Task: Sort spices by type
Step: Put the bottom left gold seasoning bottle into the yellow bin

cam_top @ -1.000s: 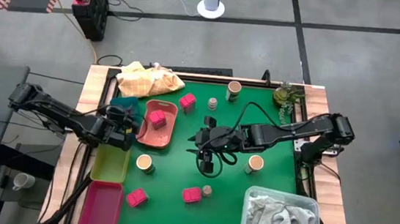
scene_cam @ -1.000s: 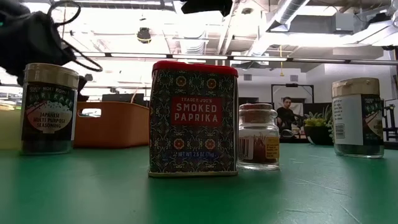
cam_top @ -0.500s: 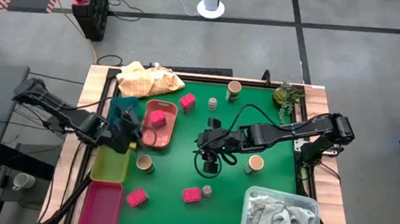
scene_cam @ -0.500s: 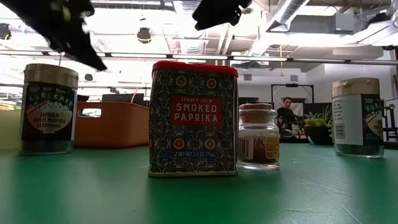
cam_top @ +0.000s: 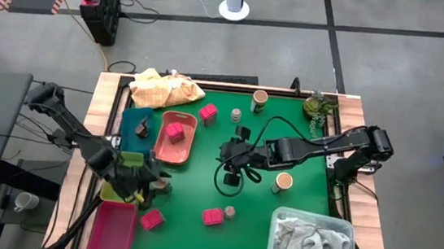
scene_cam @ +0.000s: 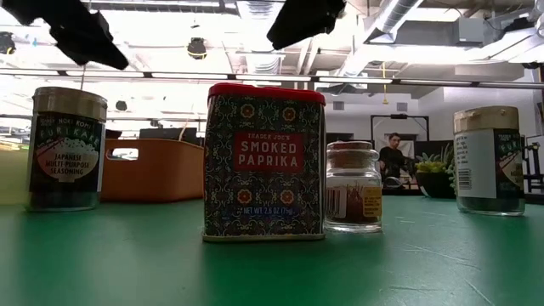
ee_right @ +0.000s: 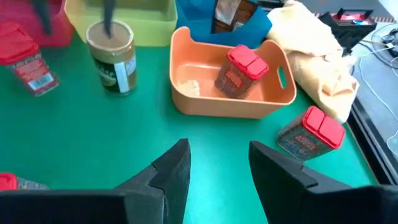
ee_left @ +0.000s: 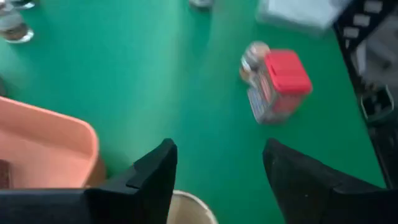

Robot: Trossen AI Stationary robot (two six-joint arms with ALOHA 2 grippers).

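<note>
My left gripper [cam_top: 149, 187] [ee_left: 217, 149] is open above a tan cup [cam_top: 161, 183]. The cup's rim [ee_left: 186, 210] shows low between the fingers, and I see no touch. My right gripper [cam_top: 231, 156] [ee_right: 217, 149] hangs open over the mat's middle and holds nothing. One pink packet [ee_right: 239, 70] lies in the salmon tray [cam_top: 177, 146]. Others stand on the mat [cam_top: 208, 113] [cam_top: 213, 216] [cam_top: 152, 218]. Small jars [cam_top: 236, 114] [cam_top: 230, 212] and tan cups [cam_top: 259, 100] [cam_top: 283, 180] stand upright. A dark item [cam_top: 142, 127] sits in a teal tray [cam_top: 131, 117].
The lime tray [cam_top: 115, 186] lies partly under my left arm, with the magenta tray [cam_top: 114, 228] nearer. A yellow cloth [cam_top: 164, 86] lies at the far left and a plant [cam_top: 315, 105] at the far right. A clear bin of white-grey cloth [cam_top: 313, 239] sits near right.
My left gripper has swung from beside the teal and salmon trays toward the table's near edge, and now stands over the tan cup by the lime tray. My right gripper has drawn back a little toward the far edge. No spice has moved.
</note>
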